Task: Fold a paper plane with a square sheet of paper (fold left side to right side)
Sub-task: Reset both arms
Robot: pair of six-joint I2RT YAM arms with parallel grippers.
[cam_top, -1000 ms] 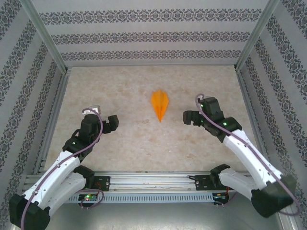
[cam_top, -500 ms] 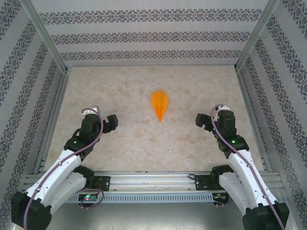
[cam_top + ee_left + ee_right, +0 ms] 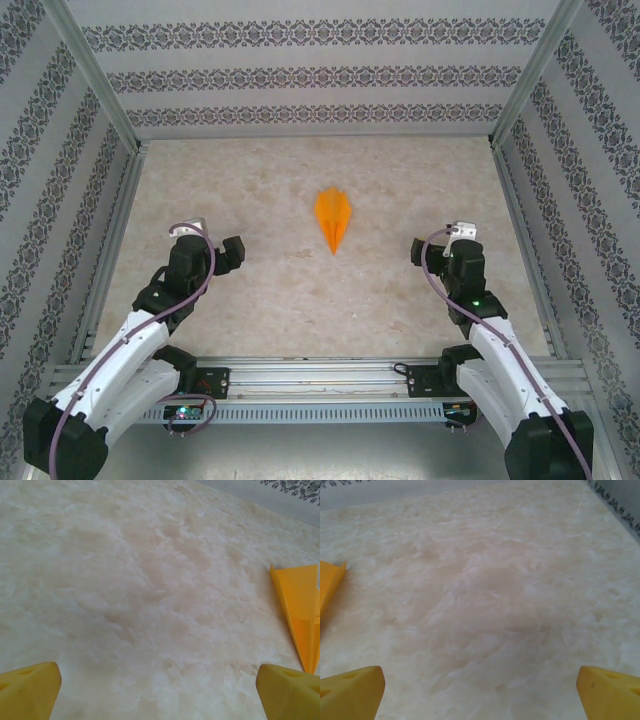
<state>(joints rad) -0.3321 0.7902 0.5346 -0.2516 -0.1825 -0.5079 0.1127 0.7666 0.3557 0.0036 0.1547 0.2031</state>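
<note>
plane (image 3: 333,219) lies flat on table (image 3: 250,190), tip toward arms; left gripper (image 3: 232,256) and right gripper (image 3: 421,250) both wide, empty, well apart from it

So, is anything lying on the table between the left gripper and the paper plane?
No. The top external view shows bare table from the left gripper to the paper plane; the left wrist view agrees.

1 paper plane (image 3: 333,217), 2 hands (image 3: 233,256) (image 3: 421,251), 1 table (image 3: 240,180)
</note>
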